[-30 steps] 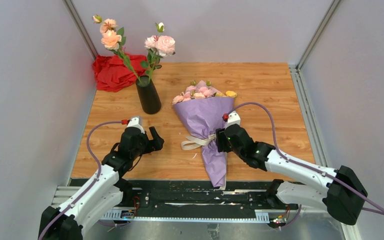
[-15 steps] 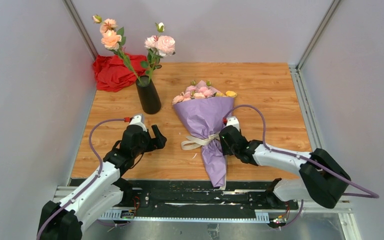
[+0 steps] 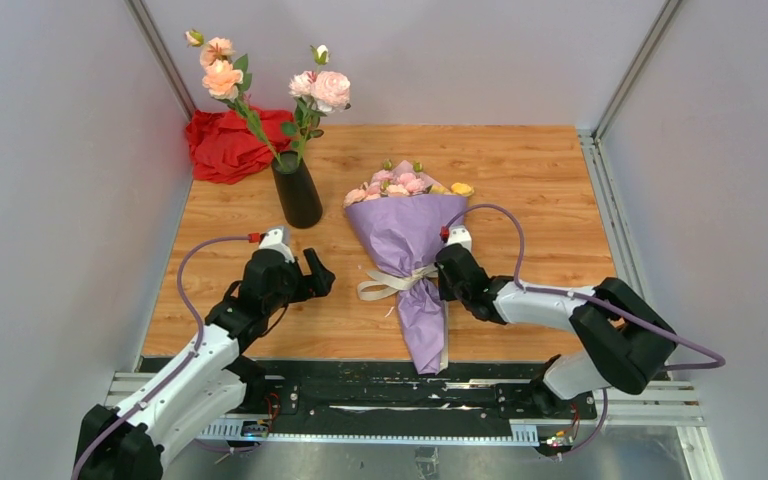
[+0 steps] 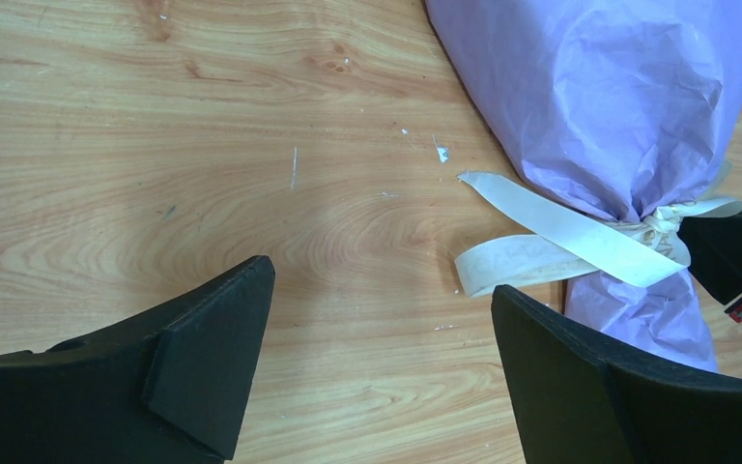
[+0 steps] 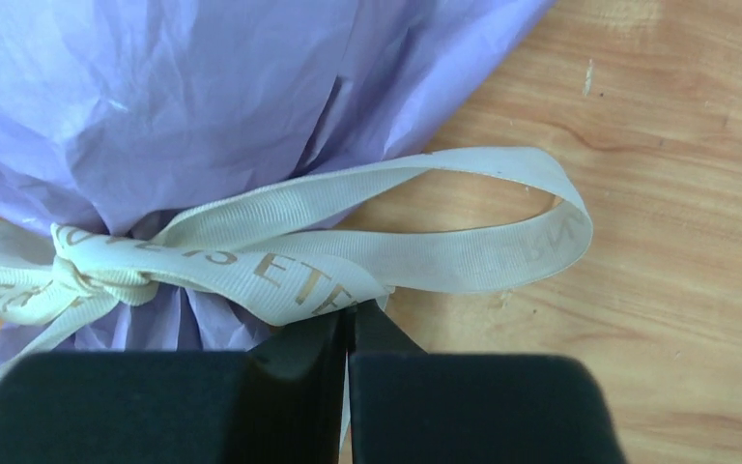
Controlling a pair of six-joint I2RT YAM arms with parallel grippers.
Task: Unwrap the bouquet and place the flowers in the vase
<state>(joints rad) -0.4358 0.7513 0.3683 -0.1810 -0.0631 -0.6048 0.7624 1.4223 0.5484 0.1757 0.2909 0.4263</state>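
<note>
Right gripper (image 5: 350, 329) clenched on a tail of the cream ribbon (image 5: 464, 261); the knot sits just ahead, to its left. Bouquet (image 3: 407, 225) lies flat before the fingertips, long axis crossing them. Left gripper (image 4: 382, 290) released, apart on the opposite side, farther from the knot

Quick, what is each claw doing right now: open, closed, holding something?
Left gripper: open, holding nothing.
Right gripper: closed, pinching the cream ribbon tied round the bouquet.
</note>
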